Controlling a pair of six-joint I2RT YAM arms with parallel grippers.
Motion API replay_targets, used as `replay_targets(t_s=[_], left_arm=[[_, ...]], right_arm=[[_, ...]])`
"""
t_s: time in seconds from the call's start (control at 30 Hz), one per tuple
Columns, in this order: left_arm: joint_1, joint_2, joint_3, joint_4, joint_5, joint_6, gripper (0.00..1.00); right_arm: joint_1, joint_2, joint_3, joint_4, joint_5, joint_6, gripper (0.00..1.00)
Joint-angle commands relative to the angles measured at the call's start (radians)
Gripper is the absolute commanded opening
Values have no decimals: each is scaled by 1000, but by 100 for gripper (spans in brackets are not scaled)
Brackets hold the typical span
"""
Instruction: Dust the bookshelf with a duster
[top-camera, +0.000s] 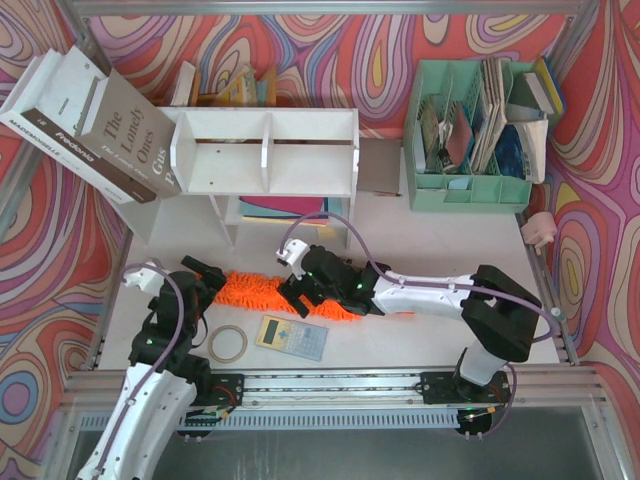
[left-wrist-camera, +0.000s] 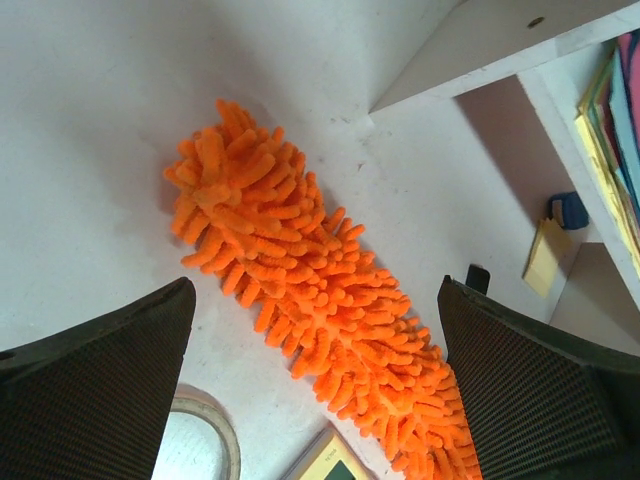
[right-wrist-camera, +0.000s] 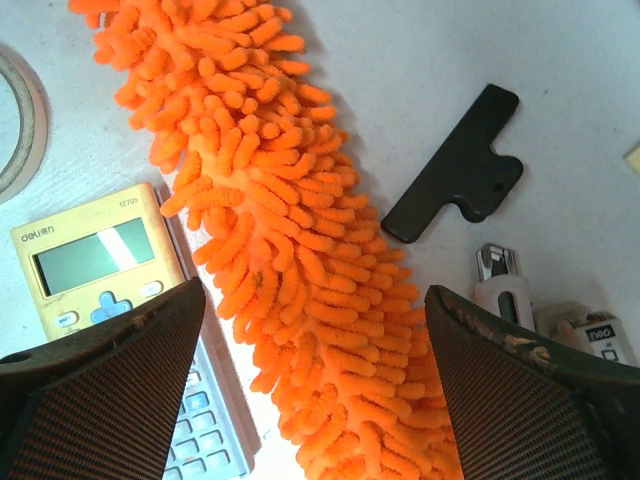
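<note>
Tape in a ring (top-camera: 228, 343) and a yellow calculator (top-camera: 291, 337) lie closest to us on the white table (top-camera: 440, 240), the calculator just beside the near edge of the duster (top-camera: 258, 291). We see the duster lying flat on the table, its fluffy orange head running left to right in front of the bookshelf (top-camera: 265, 150) and apart from it. Our left gripper (left-wrist-camera: 315, 290) hangs over the left part of the duster with its jaws spread wide, gripping nothing, the orange pile below them. Our right gripper (right-wrist-camera: 315, 295) is farther along the head, its jaws standing apart on either side of the pile; we see neither one pressing into it, so we call it open and holding nothing. Just past the duster a flat black piece (right-wrist-camera: 455, 175) rests on the table. Beyond that stands the bookshelf, white, with upright dividers and coloured sheets on its lower level. To its left lean several large books (top-camera: 100, 130), and to its right we find a green file organizer (top-camera: 470, 190) stuffed with papers
</note>
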Motion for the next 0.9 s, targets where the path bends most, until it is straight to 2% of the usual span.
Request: replay_targets(t_s=[0.0, 0.27, 0.47, 0.73, 0.87], left_arm=[[-5, 17, 14, -53, -27, -67, 98], [-5, 64, 14, -31, 0, -106, 98], [-3, 103, 11, 5, 13, -123, 98], [-3, 149, 6, 42, 24, -141, 98], [-2, 153, 2, 52, 23, -146, 98]], right_arm=[[8, 24, 1, 50, -23, -115, 82], [11, 81, 9, 50, -9, -154, 83], [10, 119, 15, 56, -4, -157, 80], [10, 174, 18, 54, -13, -177, 70], [10, 197, 23, 49, -8, -185, 59]])
